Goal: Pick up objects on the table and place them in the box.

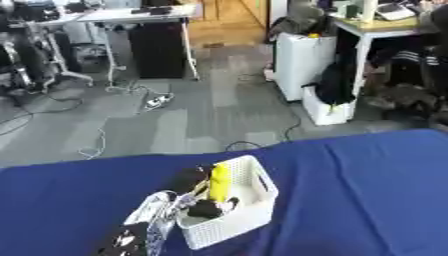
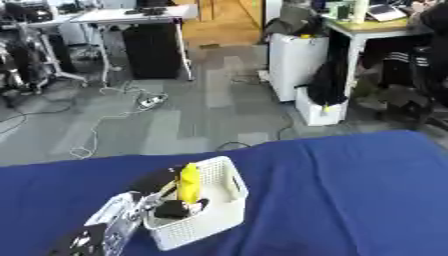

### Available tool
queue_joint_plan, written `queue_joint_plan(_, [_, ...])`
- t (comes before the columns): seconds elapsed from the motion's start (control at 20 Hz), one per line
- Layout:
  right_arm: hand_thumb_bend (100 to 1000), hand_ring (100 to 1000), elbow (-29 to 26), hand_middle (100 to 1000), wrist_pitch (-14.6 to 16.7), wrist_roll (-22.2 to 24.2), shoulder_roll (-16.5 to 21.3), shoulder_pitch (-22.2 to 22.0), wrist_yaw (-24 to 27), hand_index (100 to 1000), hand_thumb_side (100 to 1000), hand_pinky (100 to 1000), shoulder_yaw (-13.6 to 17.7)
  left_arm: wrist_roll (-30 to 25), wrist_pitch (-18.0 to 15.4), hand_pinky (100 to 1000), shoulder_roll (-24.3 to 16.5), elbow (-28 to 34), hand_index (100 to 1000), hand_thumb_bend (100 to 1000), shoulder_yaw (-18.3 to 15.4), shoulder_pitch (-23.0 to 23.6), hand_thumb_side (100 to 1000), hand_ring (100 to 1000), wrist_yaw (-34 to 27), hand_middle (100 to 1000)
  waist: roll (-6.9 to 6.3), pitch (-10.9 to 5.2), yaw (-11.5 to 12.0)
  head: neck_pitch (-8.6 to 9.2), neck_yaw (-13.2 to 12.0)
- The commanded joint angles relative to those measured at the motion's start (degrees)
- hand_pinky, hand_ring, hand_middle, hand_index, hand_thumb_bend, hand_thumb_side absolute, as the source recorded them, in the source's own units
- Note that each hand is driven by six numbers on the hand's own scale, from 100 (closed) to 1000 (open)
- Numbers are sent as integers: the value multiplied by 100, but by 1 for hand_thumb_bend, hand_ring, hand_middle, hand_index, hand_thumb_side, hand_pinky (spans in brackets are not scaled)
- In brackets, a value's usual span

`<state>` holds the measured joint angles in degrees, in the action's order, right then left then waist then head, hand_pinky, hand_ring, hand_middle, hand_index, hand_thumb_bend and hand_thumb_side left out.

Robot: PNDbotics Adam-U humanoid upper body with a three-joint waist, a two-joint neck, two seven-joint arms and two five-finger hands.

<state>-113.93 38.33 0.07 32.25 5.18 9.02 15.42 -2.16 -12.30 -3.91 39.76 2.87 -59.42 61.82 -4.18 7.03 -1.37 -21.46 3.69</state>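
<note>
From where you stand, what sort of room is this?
Probably an office or lab workspace. Beyond the blue-covered table with its white basket there are grey carpet tiles, desks on white legs and loose cables on the floor.

- Both views look from the robot's head, down and forward across the blue-covered counter to the office floor beyond.
- The counter's far edge runs askew, higher on the right.
- The white basket sits close under the camera, near the lower edge.
- The two views share nearly everything: counter, basket, grey floor, the white desk at far left.
- In the right eye view the basket lies further left than in the left eye view.
</note>
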Motion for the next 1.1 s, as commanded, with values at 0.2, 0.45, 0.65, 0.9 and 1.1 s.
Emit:
queue_joint_plan(0.2, [100,575,-66,642,-18,9,128,25,14,735,879,587,33,1098,-231,759,-56,1279,824,283,244,42,563,623,-1698,778,30,-96,29,111,-65])
queue_joint_plan(0.45, [100,575,-66,644,-28,-41,152,-53,-7,735,871,585,59,920,-256,741,-347,2563,814,322,728,161,523,606,-3081,760,16,-141,93,105,-84])
queue_joint_plan(0.65, [100,576,-66,646,-43,-143,153,-122,-36,737,870,585,88,793,-95,723,-522,3538,806,356,893,263,489,599,-3857,747,21,-169,149,142,-112])
queue_joint_plan(0.9, [100,576,-66,646,-40,-248,141,-199,-86,737,866,583,117,905,51,687,-628,4891,783,415,923,485,418,588,-4741,711,34,-190,224,168,-142])
queue_joint_plan(1.1, [100,575,-66,647,-41,-349,126,-269,-147,737,861,581,172,963,190,648,-551,5985,768,437,821,933,391,568,-5208,679,52,-211,300,191,-145])
